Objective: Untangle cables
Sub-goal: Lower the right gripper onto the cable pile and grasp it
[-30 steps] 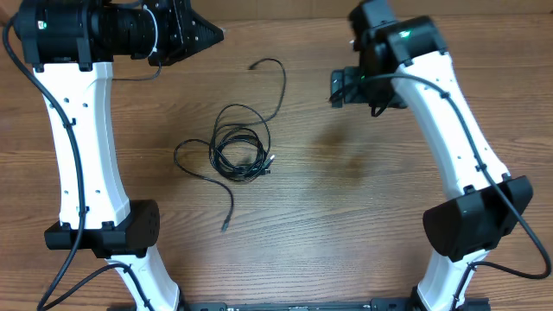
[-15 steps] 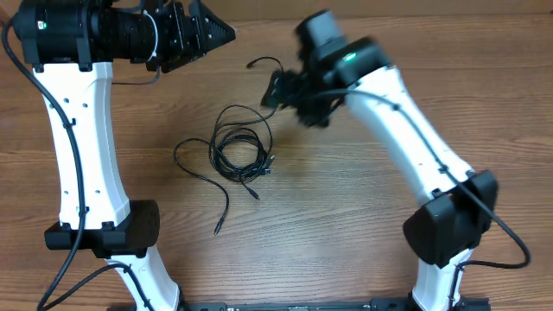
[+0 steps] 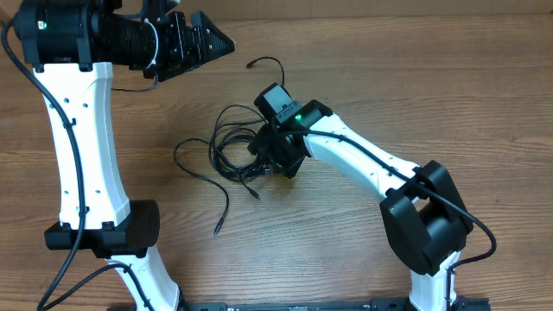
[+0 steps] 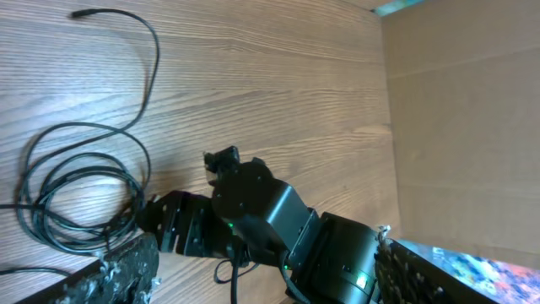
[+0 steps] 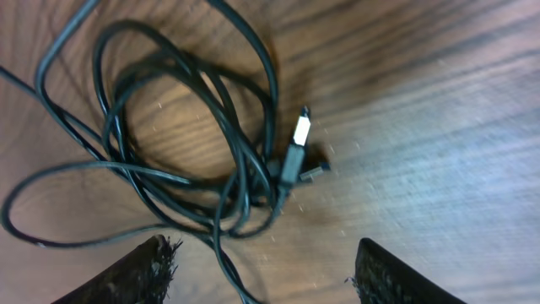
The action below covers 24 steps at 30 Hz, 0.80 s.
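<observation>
The cables (image 3: 226,138) are thin black wires, bundled in a loose coil at the middle of the table. One strand curls up to a plug tip (image 3: 252,64) and another trails down to a tip (image 3: 217,229). My right gripper (image 3: 270,166) hangs over the coil's right edge. In the right wrist view the coil (image 5: 186,127) and a silver plug tip (image 5: 297,135) lie just ahead of my open right gripper (image 5: 266,266). One strand runs on the wood between its fingers. My left gripper (image 3: 226,41) is open, raised at the upper left, holding nothing.
The right arm's black wrist (image 4: 261,211) fills the middle of the left wrist view, beside the coil (image 4: 76,186). A brown cardboard wall (image 4: 456,127) stands past the table's edge. The arm bases (image 3: 104,233) (image 3: 432,233) stand near the front corners.
My right arm has swung from the far right down over the coil, its jaws narrowing a little. The left gripper has opened. A lower strand has shifted, with a plug tip showing below the coil.
</observation>
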Tool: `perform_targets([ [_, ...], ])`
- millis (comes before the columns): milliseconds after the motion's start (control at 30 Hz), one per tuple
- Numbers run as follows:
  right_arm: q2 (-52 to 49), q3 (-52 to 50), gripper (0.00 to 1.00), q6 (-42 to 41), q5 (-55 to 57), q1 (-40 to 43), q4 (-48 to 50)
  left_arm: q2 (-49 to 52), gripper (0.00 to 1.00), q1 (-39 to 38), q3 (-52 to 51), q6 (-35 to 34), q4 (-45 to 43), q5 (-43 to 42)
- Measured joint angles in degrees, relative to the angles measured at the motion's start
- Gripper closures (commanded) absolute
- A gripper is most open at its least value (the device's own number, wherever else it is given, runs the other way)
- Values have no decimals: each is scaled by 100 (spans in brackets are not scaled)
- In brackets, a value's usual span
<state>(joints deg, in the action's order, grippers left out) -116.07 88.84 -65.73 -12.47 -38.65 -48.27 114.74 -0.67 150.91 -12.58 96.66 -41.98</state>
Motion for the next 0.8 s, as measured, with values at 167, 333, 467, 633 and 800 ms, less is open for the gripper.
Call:
perform_targets([
  [167, -79, -280, 49, 181, 39, 0, 953, 0, 17, -13, 0, 74, 2, 96],
  [333, -286, -293, 53, 540, 120, 0, 1373, 0, 17, -85, 0, 83, 0, 149],
  [467, -391, -297, 51, 793, 313, 0, 1357, 0, 17, -151, 0, 101, 0, 210],
  [633, -391, -297, 96, 1084, 479, 0, 1346, 0, 17, -275, 0, 101, 2, 411],
  [800, -393, -297, 96, 1244, 544, 0, 1392, 0, 16, -452, 0, 103, 2, 678],
])
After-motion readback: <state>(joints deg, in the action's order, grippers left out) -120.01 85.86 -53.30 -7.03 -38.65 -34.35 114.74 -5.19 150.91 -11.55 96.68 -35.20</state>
